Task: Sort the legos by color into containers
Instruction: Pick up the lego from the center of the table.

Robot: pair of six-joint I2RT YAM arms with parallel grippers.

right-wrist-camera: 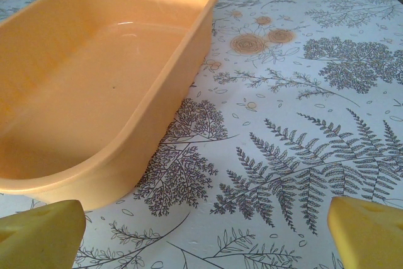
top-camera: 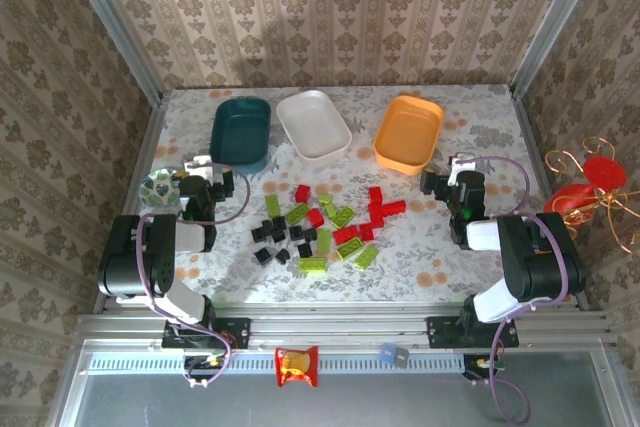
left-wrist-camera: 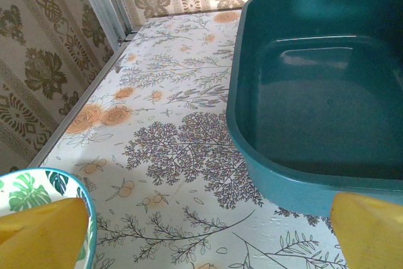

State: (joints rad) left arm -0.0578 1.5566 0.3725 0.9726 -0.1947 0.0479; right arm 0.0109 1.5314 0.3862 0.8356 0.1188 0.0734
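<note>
At the centre of the top view, slightly below the middle, the legos [top-camera: 315, 232] are spread on the table [top-camera: 440, 257] as a loose patch whose long axis runs left to right across the frame. The black bricks [top-camera: 277, 238] are gathered at its left end, the lime green bricks [top-camera: 322, 241] in the middle and the red bricks [top-camera: 368, 215] at its right end. Single bricks lie at mixed angles.

Above the patch three containers are set in a row: the teal tub [top-camera: 241, 129] at upper left, the white tub [top-camera: 314, 125] in the middle and the orange tub [top-camera: 408, 133] at upper right. No brick is seen in any of them, so sorting is judged not yet begun.

The left gripper [top-camera: 216, 173] is positioned left of the patch, just below the teal tub and beside the patterned dish [top-camera: 160, 187]; the patch lies to its lower right. The right gripper [top-camera: 447, 174] is positioned right of the patch, just below the orange tub; the patch lies to its lower left. The black end is nearer the left arm, the red end nearer the right arm.

Both grippers are pointed at the upper edge of the frame, away from the bricks. Their jaws are spread wide apart with nothing between them: the left pads [left-wrist-camera: 44, 234] and the right pads [right-wrist-camera: 368, 234] sit in the lower corners of their wrist views. Each arm is folded, the elbow low in the frame by its base and the wrist low over the table. For a first pick, each wrist is judged to need swinging inward and down the frame
</note>
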